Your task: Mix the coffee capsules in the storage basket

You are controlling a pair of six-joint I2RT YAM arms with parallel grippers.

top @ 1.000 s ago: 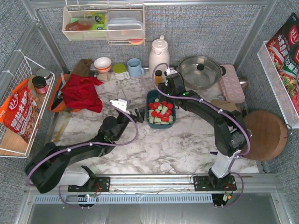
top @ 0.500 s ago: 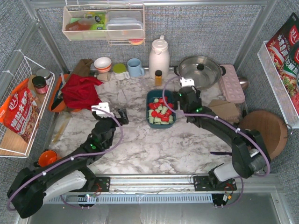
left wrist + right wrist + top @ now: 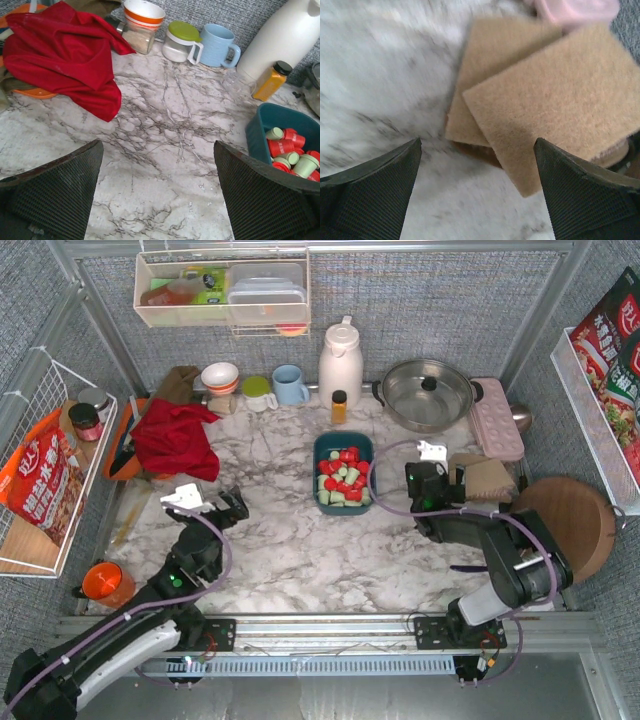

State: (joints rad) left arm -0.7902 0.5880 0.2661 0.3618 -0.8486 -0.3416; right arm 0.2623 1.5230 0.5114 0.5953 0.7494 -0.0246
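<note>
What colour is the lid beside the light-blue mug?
Lime green plastic lid, best in left wrist view.

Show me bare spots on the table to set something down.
Bare marble: between the red cloth and the storage basket, and the near strip before the basket. Crowded: the back row, blue mug to pot.

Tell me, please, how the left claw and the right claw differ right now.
The left claw hangs over bare marble left of the storage basket; the right claw hangs right of it, near tan pads. The left wrist view shows the coffee capsules; the right wrist view shows none. Both stand open and empty.
</note>
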